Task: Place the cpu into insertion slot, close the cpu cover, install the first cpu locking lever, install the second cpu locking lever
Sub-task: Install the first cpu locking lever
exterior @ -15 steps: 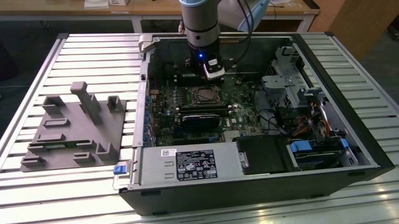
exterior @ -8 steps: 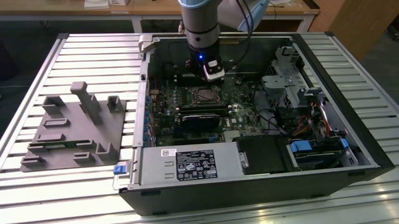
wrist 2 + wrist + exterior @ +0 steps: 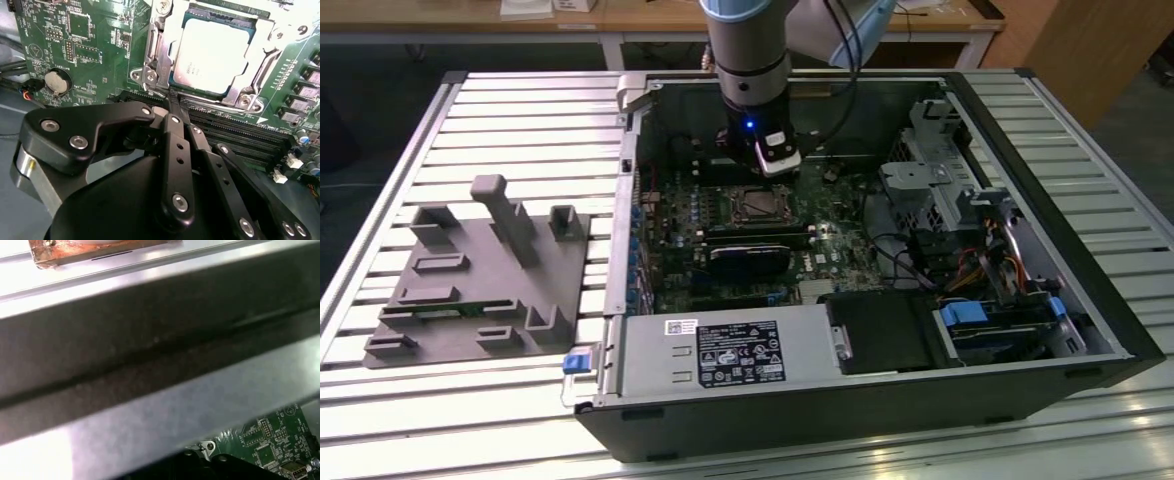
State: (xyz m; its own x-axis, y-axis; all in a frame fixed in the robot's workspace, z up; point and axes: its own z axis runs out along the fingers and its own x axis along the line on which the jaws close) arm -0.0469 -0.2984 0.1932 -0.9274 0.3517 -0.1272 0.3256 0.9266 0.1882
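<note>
Exterior view: your pincer (image 3: 778, 166) hangs inside open computer case (image 3: 1067, 300) on slatted table (image 3: 520, 110), just above insertion slot (image 3: 757, 204).

Second wrist view: pincer (image 3: 172, 100) fingers drawn together, tips at cpu cover (image 3: 159, 47) edge, gripping nothing visible. Cpu (image 3: 212, 55) seated in slot just beyond tips, cover lying around it.

First wrist view: case wall (image 3: 150, 365) close, green board (image 3: 265, 445) beneath.

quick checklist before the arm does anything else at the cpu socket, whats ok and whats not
1. cpu seated in the insertion slot: ok, lies flat inside.
2. cpu cover closed over the chip: ok, frame lies around it.
3. Locking levers latched: cannot tell.
4. gripper at the socket's edge: ok, tips by the frame's corner.
5. Gripper carrying anything: ok, fingers together, nothing between them.
6. Arm inside the computer case: ok, above the green board.
</note>
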